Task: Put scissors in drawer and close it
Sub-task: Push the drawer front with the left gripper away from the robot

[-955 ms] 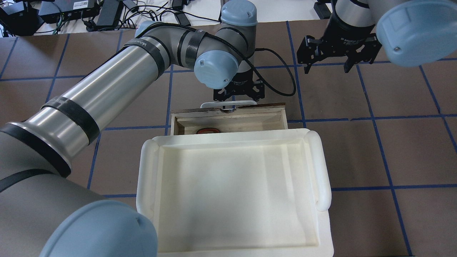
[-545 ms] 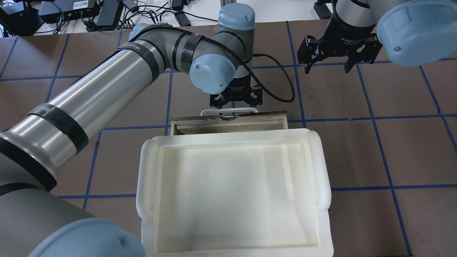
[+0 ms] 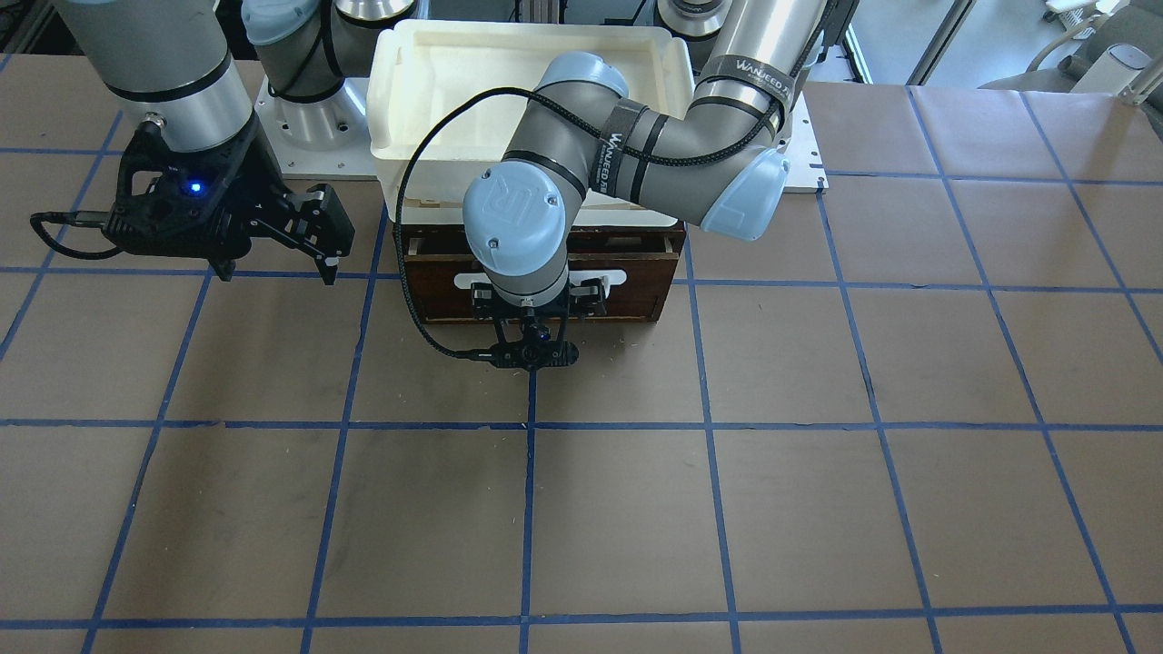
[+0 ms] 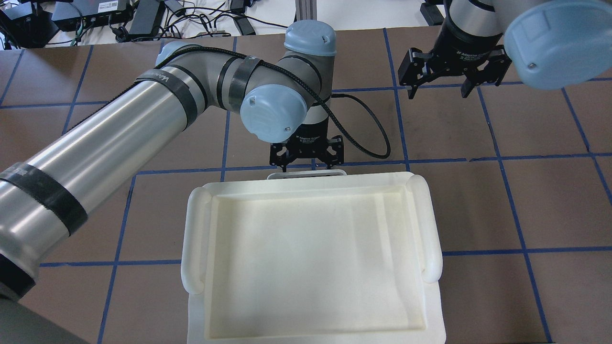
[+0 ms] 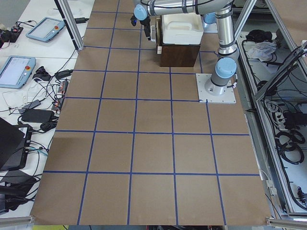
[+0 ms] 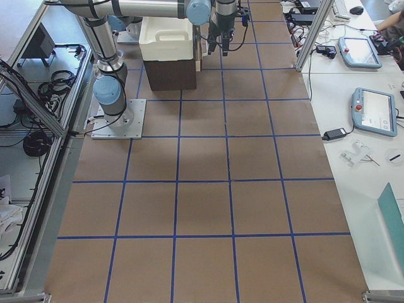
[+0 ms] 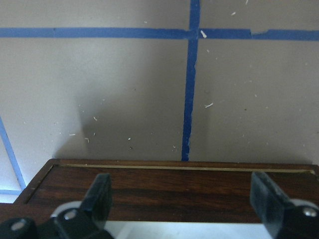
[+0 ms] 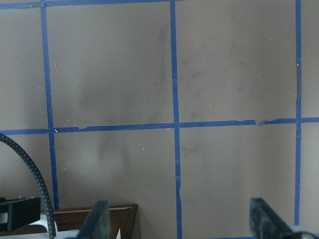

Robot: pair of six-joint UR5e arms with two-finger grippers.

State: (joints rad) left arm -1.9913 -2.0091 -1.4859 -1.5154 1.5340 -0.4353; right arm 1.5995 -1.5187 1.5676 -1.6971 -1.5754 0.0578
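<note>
The drawer [image 3: 627, 289] is nearly shut, its dark brown front still a little out from its cabinet under the white tray [image 4: 432, 224]. In the overhead view only its white bar handle [image 4: 306, 173] sticks out past the tray's far rim. The scissors are hidden. My left gripper [image 4: 306, 160] is open and points down right at the handle. In the left wrist view its fingers [image 7: 99, 199] stand wide apart over the top edge of the drawer front [image 7: 164, 191]. My right gripper [image 4: 439, 88] is open and empty, held above the table off to the side.
The dark wooden cabinet [image 5: 178, 55] carries the tray and stands near the robot's base plate [image 3: 800, 173]. The left arm's black cable [image 3: 409, 236] loops in front of the cabinet. Brown table with blue tape lines [image 3: 581, 509] stretches beyond.
The drawer has slid nearly shut under the tray, with my left gripper moving toward the robot against its handle. The scissors' red-lined handle, seen one second ago, is now hidden. The right arm stayed put.
</note>
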